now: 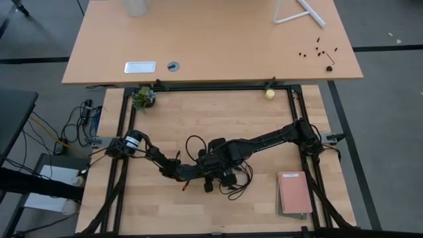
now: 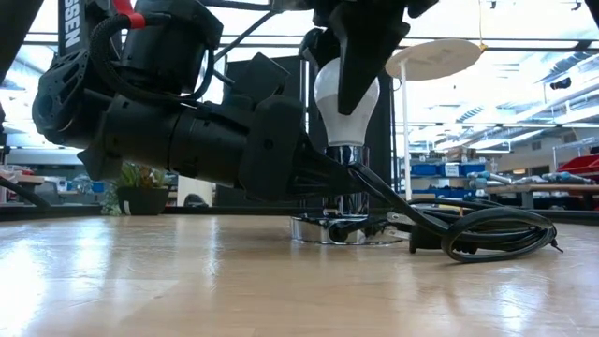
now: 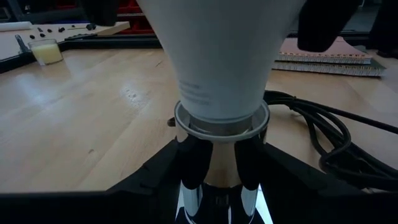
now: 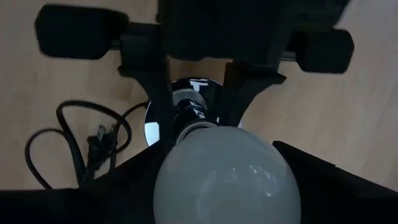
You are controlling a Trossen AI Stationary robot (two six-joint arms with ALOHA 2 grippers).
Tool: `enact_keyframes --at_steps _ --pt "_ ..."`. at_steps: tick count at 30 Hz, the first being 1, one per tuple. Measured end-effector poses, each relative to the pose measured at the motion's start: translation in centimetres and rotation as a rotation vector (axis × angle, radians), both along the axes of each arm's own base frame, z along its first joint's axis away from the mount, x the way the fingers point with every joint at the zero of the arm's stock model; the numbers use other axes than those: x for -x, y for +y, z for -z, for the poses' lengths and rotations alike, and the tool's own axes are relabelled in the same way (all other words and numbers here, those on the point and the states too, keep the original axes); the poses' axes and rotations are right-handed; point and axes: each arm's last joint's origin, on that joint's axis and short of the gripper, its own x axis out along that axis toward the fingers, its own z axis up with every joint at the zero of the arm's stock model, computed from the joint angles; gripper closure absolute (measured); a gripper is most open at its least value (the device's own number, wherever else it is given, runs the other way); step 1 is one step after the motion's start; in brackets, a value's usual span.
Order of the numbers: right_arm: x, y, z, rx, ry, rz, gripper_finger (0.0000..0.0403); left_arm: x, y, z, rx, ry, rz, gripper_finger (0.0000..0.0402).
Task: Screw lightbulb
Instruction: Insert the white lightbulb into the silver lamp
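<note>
1. Smooth white pear-shaped bulb (image 2: 345, 98) stands upright in the shiny chrome socket (image 2: 343, 225), mid-table toward the front edge
2. Right gripper (image 2: 360, 56) pinches the bulb
3. Left gripper (image 3: 214, 163) clamps the socket stem

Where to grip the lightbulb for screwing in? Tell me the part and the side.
Grip the lightbulb on its wide round glass, from above: it stands upright in the socket, its neck crowded by the left gripper. The right gripper holds it so.
</note>
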Motion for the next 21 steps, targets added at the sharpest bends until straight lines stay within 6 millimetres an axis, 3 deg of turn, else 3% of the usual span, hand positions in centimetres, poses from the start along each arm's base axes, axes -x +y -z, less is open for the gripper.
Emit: enact_keyframes --at_steps 9,21 --pt "-0.03 -0.26 -0.01 -0.027 -0.027 0.268 0.0121 0.01 0.03 0.01 0.004 -0.001 -0.010 0.0217" --pt "-0.16 -0.19 0.20 -0.059 -0.047 0.440 0.0121 0.03 0.05 0.01 0.016 -0.005 -0.019 0.0217"
